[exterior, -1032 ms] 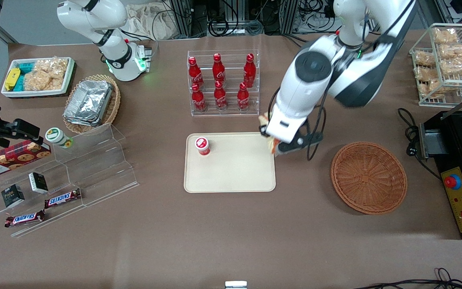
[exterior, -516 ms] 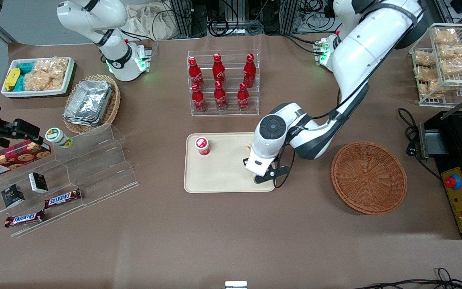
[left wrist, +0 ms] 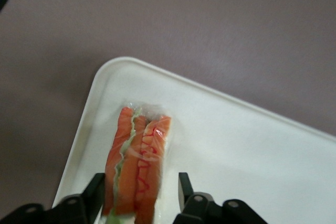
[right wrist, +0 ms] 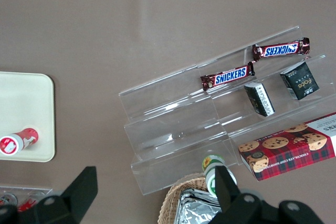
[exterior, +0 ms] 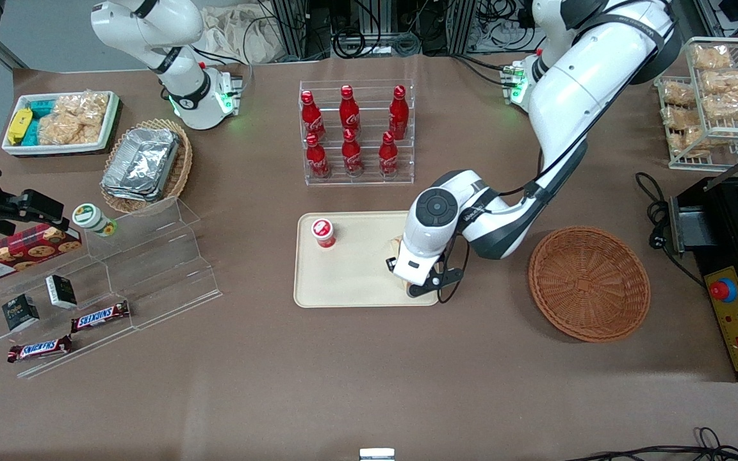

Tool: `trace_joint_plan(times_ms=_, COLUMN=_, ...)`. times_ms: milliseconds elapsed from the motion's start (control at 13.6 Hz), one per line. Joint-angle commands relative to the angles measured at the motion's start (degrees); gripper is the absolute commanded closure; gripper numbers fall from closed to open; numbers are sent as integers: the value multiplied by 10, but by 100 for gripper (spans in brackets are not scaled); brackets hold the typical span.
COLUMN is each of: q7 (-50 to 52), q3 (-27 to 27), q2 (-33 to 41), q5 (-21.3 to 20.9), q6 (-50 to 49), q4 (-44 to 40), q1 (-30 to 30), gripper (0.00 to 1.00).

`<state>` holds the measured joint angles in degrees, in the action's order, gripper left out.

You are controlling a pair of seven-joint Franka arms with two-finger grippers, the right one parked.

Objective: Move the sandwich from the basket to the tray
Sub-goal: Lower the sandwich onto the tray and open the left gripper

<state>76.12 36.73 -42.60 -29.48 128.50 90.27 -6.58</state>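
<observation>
On the tray (left wrist: 220,145), near one of its rounded corners, sits the sandwich (left wrist: 137,166), filling edge up so the orange-red and green stripes show through the clear wrap; the gripper (left wrist: 137,195) has a black finger on each side of it, and the fingers (left wrist: 95,192) look spread a bit wider than the wedge, though whether they touch it isn't clear. From the front the left arm's wrist covers nearly all of it, hovering low over the tray's (exterior: 356,282) end nearest the basket (exterior: 589,282); the basket sits apart on the brown table (exterior: 343,384), toward the working arm's end. A small red-capped cup (exterior: 323,232) stands on the tray's other end; a rack of red bottles (exterior: 351,131) is farther from the camera.
</observation>
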Motion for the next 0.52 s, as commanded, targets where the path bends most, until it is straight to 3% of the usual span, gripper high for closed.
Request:
trace_joint_plan(times_ms=0, q7=41, q3=-5, q2=107, q5=1, q6=-67, q4=8, q1=2, gripper=0)
trace_joint_plan(times_ms=442, q7=-24, q3=-93, q2=232, q5=117, q6=-98, q4=10, q1=3, gripper=0)
